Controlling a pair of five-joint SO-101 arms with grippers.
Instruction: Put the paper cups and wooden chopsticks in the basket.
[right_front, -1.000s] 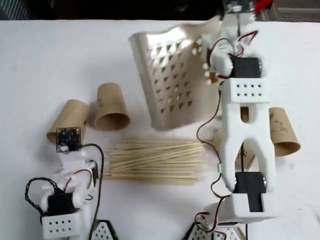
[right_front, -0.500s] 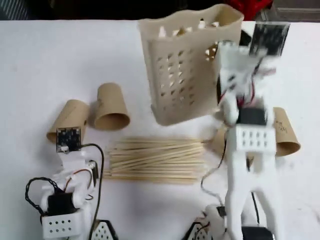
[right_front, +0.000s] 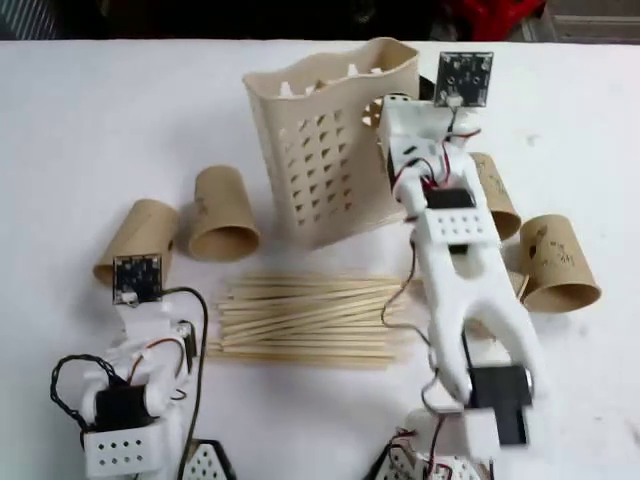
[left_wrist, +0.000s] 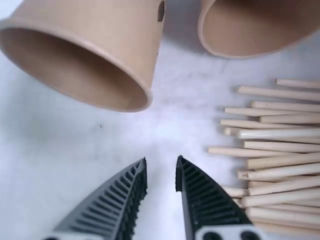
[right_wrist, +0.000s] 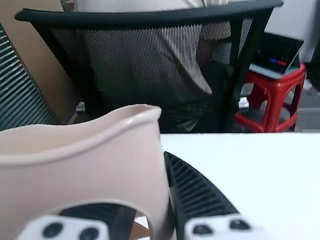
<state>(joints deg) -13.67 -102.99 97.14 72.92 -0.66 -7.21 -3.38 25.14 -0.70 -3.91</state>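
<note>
From the high view, the basket (right_front: 320, 170) has gone from lying tipped over, to lifted, to being held tilted, not yet set down upright. My right gripper (right_front: 388, 112) grips its rim at the corner nearest my arm. I judge that the container still has to be set down upright before loading, and nothing is in it yet. I count five paper cups, all on their sides. Two are left of the basket: the outer cup (right_front: 140, 238) and the inner cup (right_front: 222, 212). Three are on the right: two in plain view and a third mostly behind my arm. My arm may hide more. One pile of chopsticks (right_front: 310, 318) lies in front of the basket, too many to count.

In the left wrist view, my left gripper (left_wrist: 160, 167) hangs over bare table, its jaws a narrow gap apart and holding nothing. Two cups lie ahead of it and the stick ends just beside it.

In the right wrist view, the basket wall sits clamped between my jaws.
</note>
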